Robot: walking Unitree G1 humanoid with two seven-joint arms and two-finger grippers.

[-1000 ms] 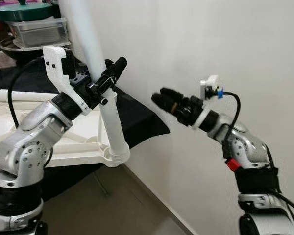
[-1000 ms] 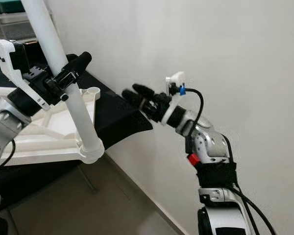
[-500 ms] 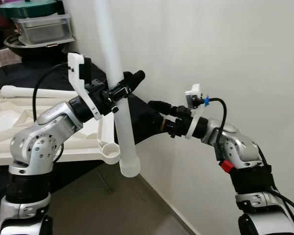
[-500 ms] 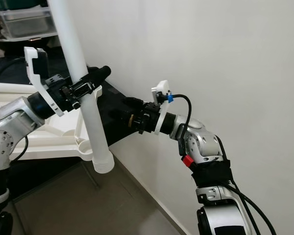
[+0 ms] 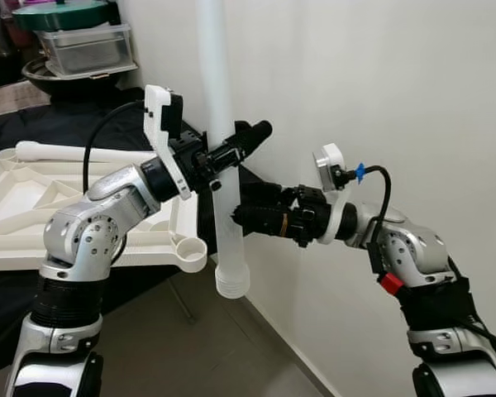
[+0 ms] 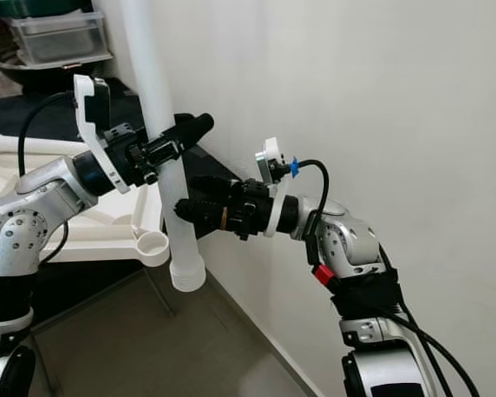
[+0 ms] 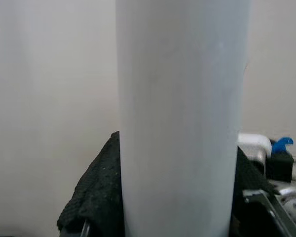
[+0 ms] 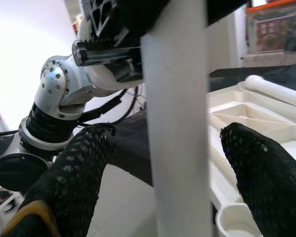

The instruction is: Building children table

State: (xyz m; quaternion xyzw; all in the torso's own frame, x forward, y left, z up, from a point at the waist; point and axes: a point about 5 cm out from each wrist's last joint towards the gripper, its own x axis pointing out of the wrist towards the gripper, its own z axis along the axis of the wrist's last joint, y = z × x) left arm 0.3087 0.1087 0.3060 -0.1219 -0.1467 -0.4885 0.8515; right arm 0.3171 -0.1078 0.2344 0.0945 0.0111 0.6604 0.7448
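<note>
Left gripper (image 5: 231, 153) clamped on white table leg (image 5: 217, 116), held upright just right of the upturned tabletop (image 5: 33, 198). Right gripper (image 5: 250, 217) spread open around the lower shaft. Looks light, stiff, slick; grip mid-shaft.

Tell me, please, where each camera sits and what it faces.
Left eye, head: looks down at the left gripper clamping the upright table leg.
Right eye: same scene; right gripper reaches that leg.
Left wrist: faces the leg up close.
Right wrist: leg between its open fingers.
All share the leg.
</note>
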